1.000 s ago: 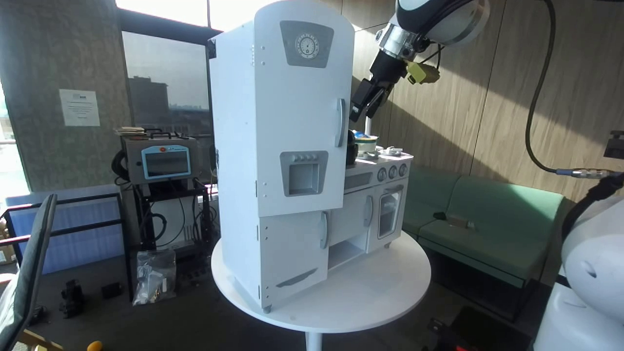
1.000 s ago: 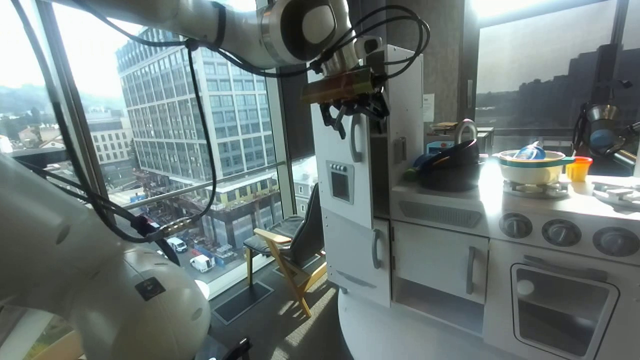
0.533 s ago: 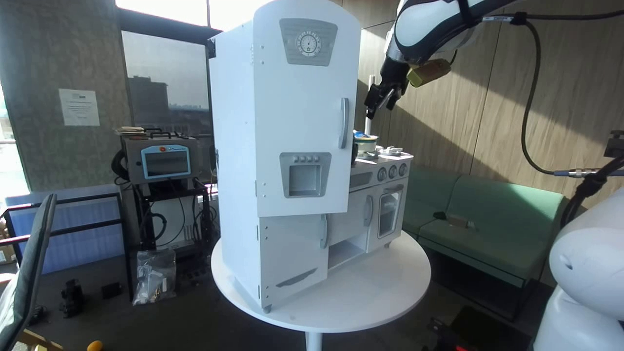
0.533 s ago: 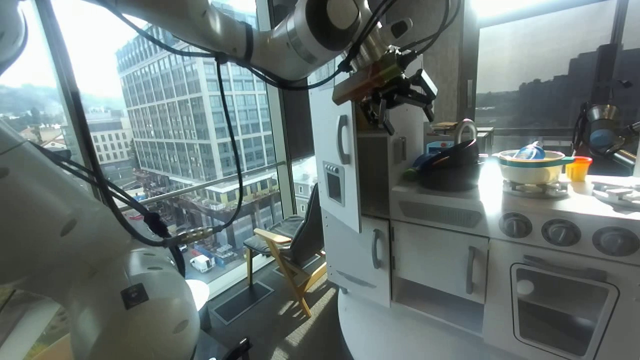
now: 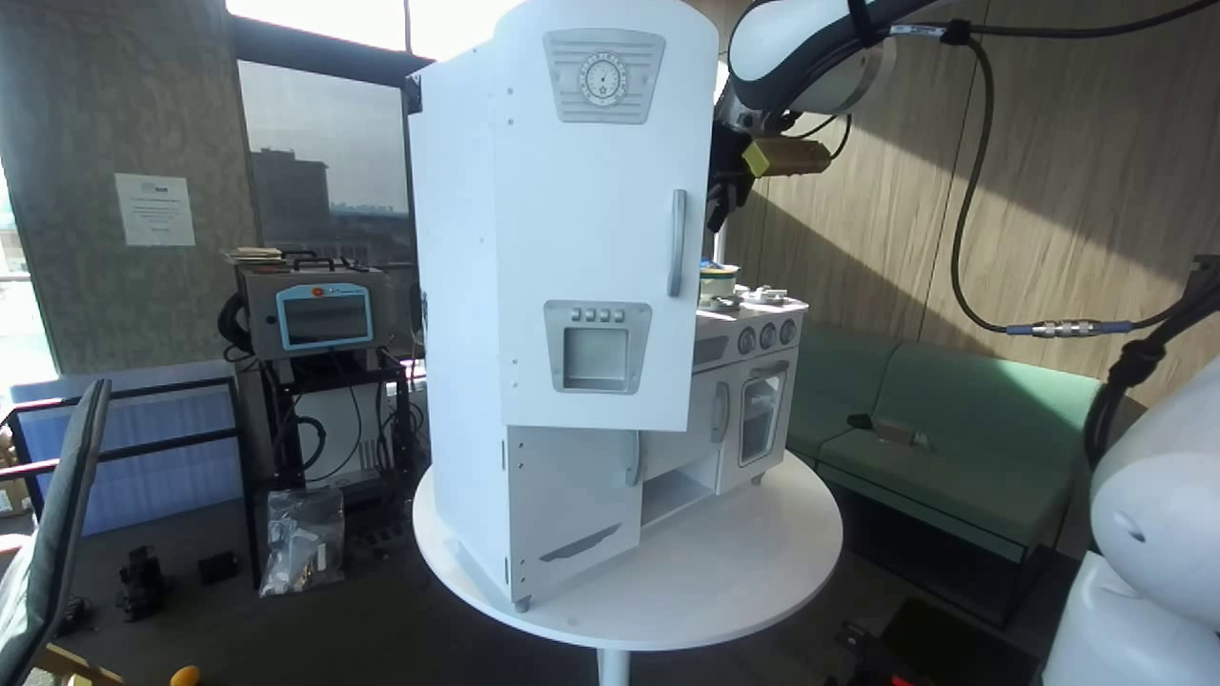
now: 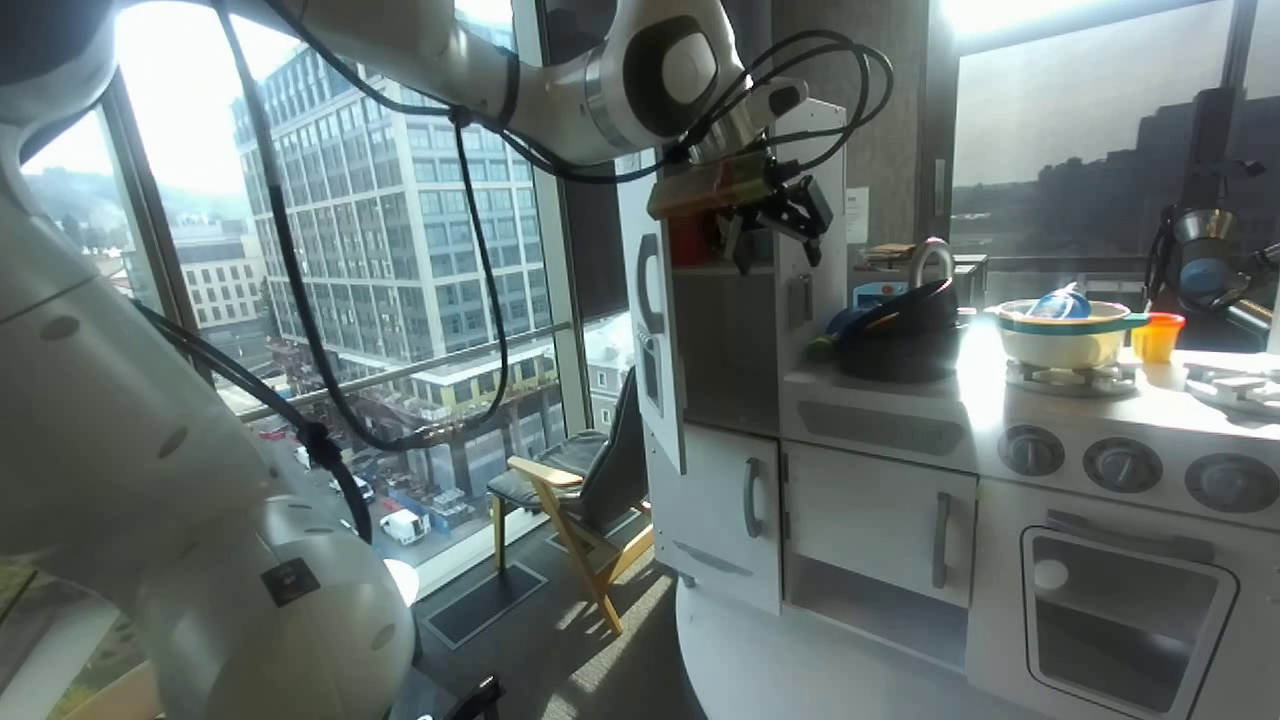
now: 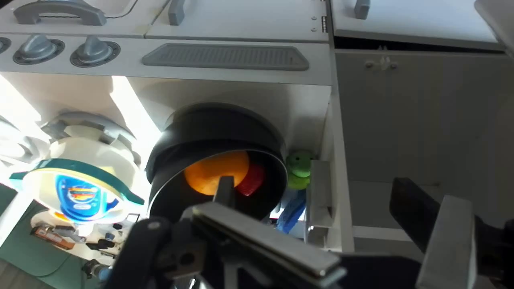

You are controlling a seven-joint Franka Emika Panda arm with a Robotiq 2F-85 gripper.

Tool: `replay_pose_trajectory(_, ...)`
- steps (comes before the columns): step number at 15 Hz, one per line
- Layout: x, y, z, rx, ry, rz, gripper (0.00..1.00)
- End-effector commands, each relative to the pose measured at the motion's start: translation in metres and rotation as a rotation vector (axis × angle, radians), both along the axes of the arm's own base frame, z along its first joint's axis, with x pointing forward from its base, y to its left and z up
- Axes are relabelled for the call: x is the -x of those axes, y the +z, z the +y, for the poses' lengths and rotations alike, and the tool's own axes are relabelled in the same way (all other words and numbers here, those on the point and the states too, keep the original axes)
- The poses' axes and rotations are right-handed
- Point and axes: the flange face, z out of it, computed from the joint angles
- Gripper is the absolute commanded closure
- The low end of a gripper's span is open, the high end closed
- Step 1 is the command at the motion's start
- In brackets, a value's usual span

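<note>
My gripper (image 6: 778, 256) is open and holds nothing. It is in front of the upper compartment of a white toy fridge, whose upper door (image 5: 610, 238) stands open. In an exterior view that door partly hides the gripper. The door's grey handle (image 6: 649, 285) is left of the gripper and apart from it. In the wrist view the fingers stand wide apart, one over a dark pot (image 7: 217, 126), the other over the open compartment (image 7: 385, 136). The pot holds an orange thing (image 7: 217, 170) and a red one (image 7: 253, 180). A red thing (image 6: 689, 243) shows on the fridge shelf.
A cream pot (image 6: 1062, 340) with a teal rim and a blue item stands on the toy stove, beside an orange cup (image 6: 1157, 338). A green toy (image 7: 299, 164) and a blue item (image 7: 291, 212) lie between the dark pot and fridge wall. The round white table (image 5: 743, 591) carries the kitchen.
The upper fridge door has swung wider open. The gripper has moved off from beside the door, toward the stove side, then partly back in front of the opened compartment.
</note>
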Motion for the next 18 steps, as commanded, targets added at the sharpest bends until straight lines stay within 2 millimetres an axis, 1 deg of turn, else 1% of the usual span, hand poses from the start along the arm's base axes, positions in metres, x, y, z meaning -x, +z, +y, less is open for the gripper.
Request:
replay_pose_trajectory(1, 0.023, 0.02, 0.023, -0.038, 0.061, 0.006, 0.0)
replay_pose_trajectory(4, 0.046, 0.021, 0.034, -0.029, 0.099, 0.04, 0.0)
replay_pose_trajectory(7, 0.068, 0.012, 0.055, -0.037, 0.202, 0.112, 0.0)
replay_pose_trajectory(9, 0.08, 0.003, 0.074, -0.044, 0.277, 0.146, 0.0)
replay_pose_trajectory(12, 0.096, -0.018, 0.114, -0.046, 0.374, 0.125, 0.0)
replay_pose_trajectory(14, 0.105, -0.028, 0.138, -0.061, 0.42, 0.118, 0.0)
replay_pose_trajectory(18, 0.118, -0.037, 0.176, -0.115, 0.482, 0.087, 0.0)
